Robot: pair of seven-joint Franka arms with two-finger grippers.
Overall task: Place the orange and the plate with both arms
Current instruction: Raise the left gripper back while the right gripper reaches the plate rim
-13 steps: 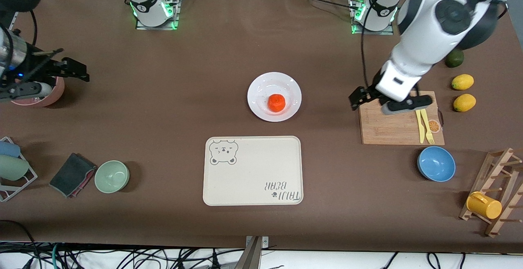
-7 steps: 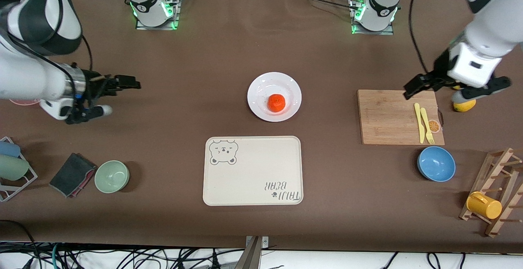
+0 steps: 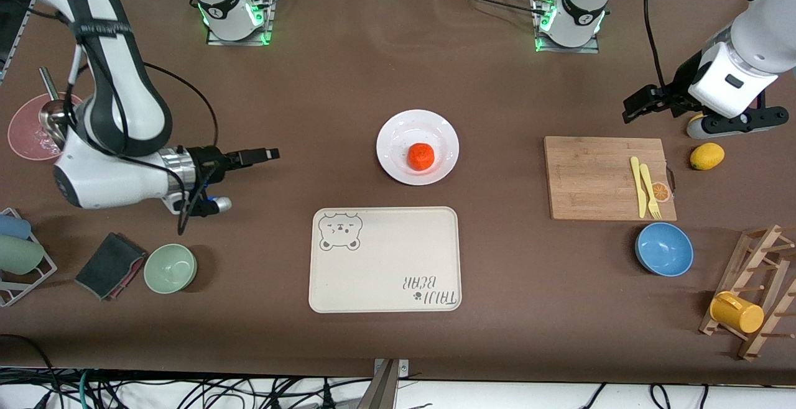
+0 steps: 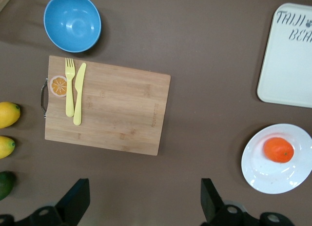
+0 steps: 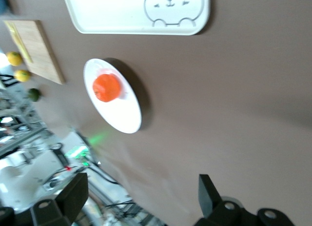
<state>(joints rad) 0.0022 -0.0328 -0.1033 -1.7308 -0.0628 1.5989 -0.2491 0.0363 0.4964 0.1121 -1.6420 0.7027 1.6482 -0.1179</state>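
Observation:
The white plate (image 3: 398,128) sits in the middle of the table with the orange (image 3: 421,156) on it. My right gripper (image 3: 264,155) is open and empty. It hangs over bare table between the plate and the right arm's end and points at the plate. Its wrist view shows the plate (image 5: 126,117) and the orange (image 5: 107,87) ahead of the gripper (image 5: 141,196). My left gripper (image 3: 643,103) is open and empty over the table by the cutting board's corner. Its wrist view shows the gripper (image 4: 144,201), the plate (image 4: 258,173) and the orange (image 4: 279,150).
A cream bear-print tray (image 3: 384,260) lies nearer the camera than the plate. A wooden cutting board (image 3: 591,179) with a yellow fork and knife, a blue bowl (image 3: 663,248), a lemon (image 3: 707,156) and a cup rack (image 3: 755,291) are toward the left arm's end. A green bowl (image 3: 170,268) and a dark cloth (image 3: 111,265) are toward the right arm's end.
My right gripper swung in from the right arm's end toward the plate. My left gripper moved off the cutting board toward the lemons. Plate and orange stayed put.

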